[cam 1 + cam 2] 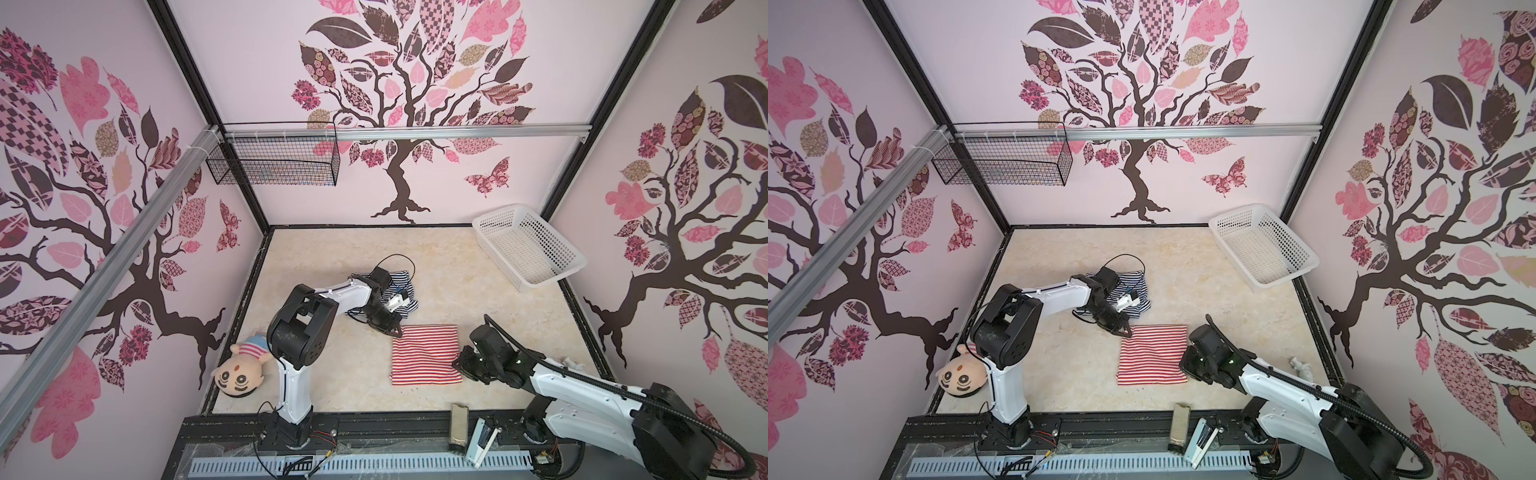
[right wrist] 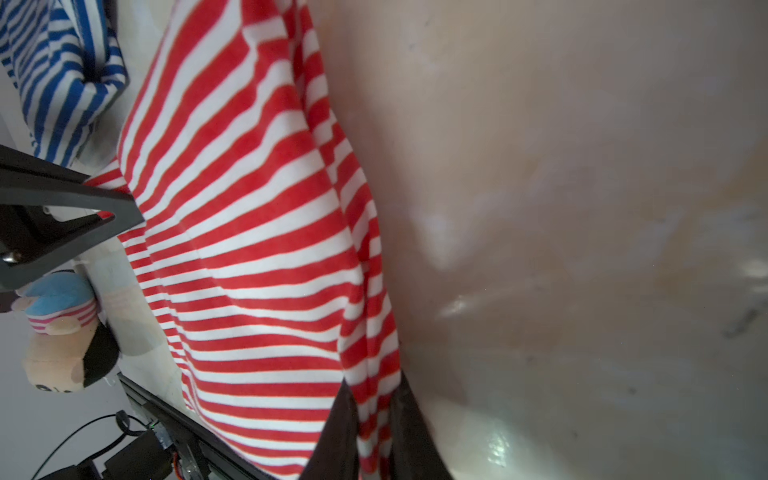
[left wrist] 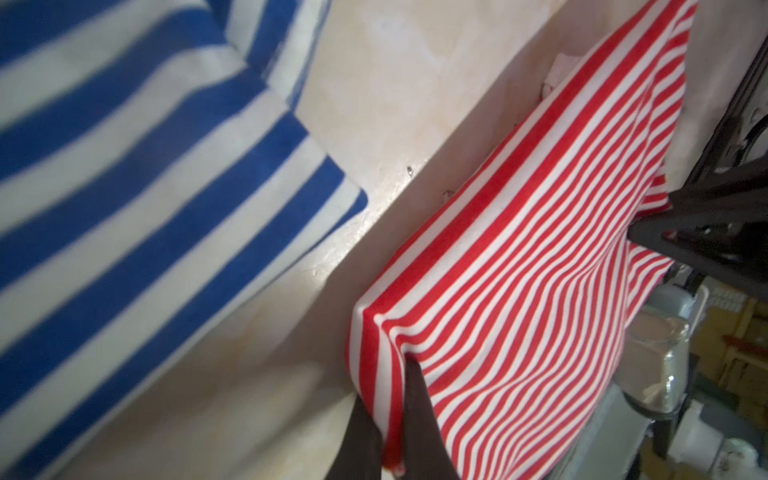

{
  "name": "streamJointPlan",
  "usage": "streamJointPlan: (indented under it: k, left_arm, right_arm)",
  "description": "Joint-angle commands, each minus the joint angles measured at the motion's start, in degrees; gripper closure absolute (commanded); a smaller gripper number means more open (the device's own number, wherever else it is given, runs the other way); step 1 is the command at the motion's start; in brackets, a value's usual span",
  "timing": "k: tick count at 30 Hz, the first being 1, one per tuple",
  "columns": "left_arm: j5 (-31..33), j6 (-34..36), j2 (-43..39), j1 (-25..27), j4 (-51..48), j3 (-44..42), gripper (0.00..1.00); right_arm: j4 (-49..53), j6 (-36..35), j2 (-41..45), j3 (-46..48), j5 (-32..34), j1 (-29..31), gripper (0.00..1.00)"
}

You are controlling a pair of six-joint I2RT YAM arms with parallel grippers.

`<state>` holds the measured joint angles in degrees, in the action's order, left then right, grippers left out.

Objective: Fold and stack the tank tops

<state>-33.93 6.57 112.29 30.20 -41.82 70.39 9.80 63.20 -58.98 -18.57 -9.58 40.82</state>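
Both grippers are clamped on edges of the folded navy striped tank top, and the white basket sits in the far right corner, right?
Not quite: the left gripper and right gripper are clamped on the folded red striped tank top, as both wrist views show. The navy striped tank top lies ungripped. The white basket is placed as you said.

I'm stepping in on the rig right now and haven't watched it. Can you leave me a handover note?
Left gripper: shut on the far left corner of the red-striped top.
Right gripper: shut on its right edge.
Red-striped top: a folded rectangle on the table.
Navy-striped top: farther back, apart, partly under the left arm.
Done: red one folded.
Left: stack the two; check the navy one's fold.
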Motion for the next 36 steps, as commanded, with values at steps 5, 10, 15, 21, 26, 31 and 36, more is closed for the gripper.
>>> streamJointPlan:
  k: [5, 10, 15, 21, 26, 31, 36]
  left_arm:
    - [-3.92, 1.26, -1.57, -0.14, -2.54, 2.2, 1.0]
    - [-4.36, 1.76, -4.63, -0.42, -4.02, 3.14, 1.0]
    - [-5.24, 1.29, -7.66, -1.48, -5.1, 4.39, 1.0]
    - [-6.14, 1.3, -10.22, -3.92, -7.06, 6.87, 1.0]
    - [-6.26, 1.92, -10.7, -7.9, -8.75, 10.5, 1.0]
    - [-2.03, 4.65, -9.61, -10.47, -11.85, 15.38, 1.0]
    - [1.14, 5.06, -7.95, -14.53, -10.89, 18.01, 1.0]
  right_arm:
    - [-0.15, 0.52, 3.58, -1.45, 1.76, 0.26, 1.0]
    - [3.57, -0.47, 6.71, -4.52, 3.01, 0.23, 1.0]
    - [5.44, -1.49, 6.71, -7.58, 3.43, 0.23, 1.0]
    - [5.84, -2.76, 4.66, -11.26, 3.65, 0.28, 1.0]
    - [6.07, -5.1, 0.72, -17.0, 4.48, 0.23, 1.0]
    - [3.66, -8.16, -9.58, -24.72, 4.24, 0.23, 1.0]
    - [2.46, -11.33, -21.44, -35.09, 3.19, -0.33, 1.0]
